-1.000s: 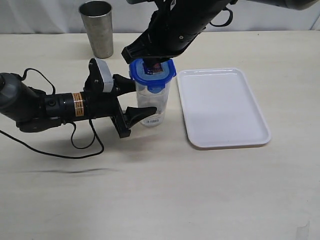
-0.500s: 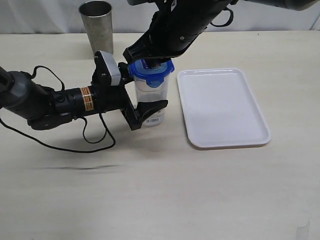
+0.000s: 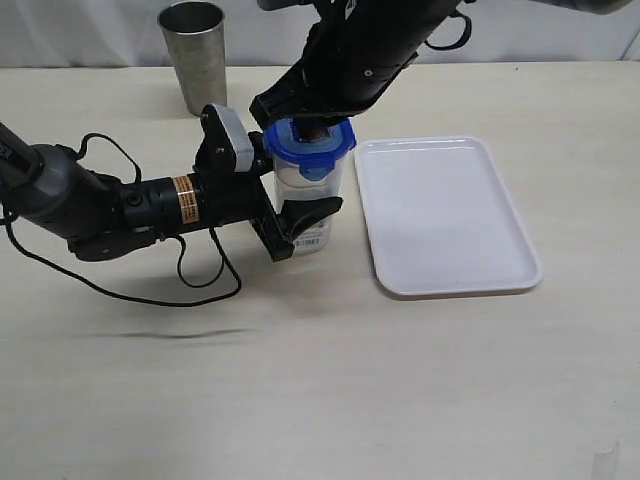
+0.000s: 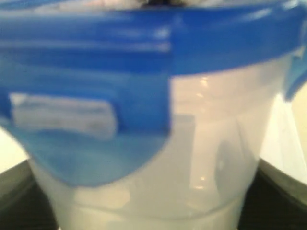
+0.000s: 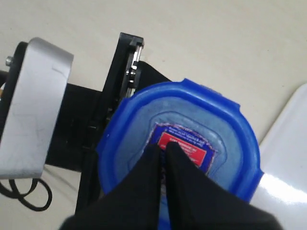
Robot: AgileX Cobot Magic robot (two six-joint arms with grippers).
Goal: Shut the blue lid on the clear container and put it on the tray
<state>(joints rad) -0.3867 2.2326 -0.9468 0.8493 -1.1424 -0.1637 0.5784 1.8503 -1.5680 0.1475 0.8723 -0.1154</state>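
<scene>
The clear container stands upright on the table just left of the white tray. The blue lid sits on its top. My right gripper comes down from above, shut, its tips touching the lid's red sticker. My left gripper reaches in from the left, open, one finger on each side of the container's body. In the left wrist view the container and lid fill the picture, with a dark finger at each side. The tray holds nothing.
A grey steel cup stands at the back left, behind the left arm. A black cable loops in the air under the left arm. The left arm's silver camera mount sits close beside the lid.
The left gripper has slid right until its fingers straddle the container. The right gripper has stayed on the lid, which now sits flatter.
</scene>
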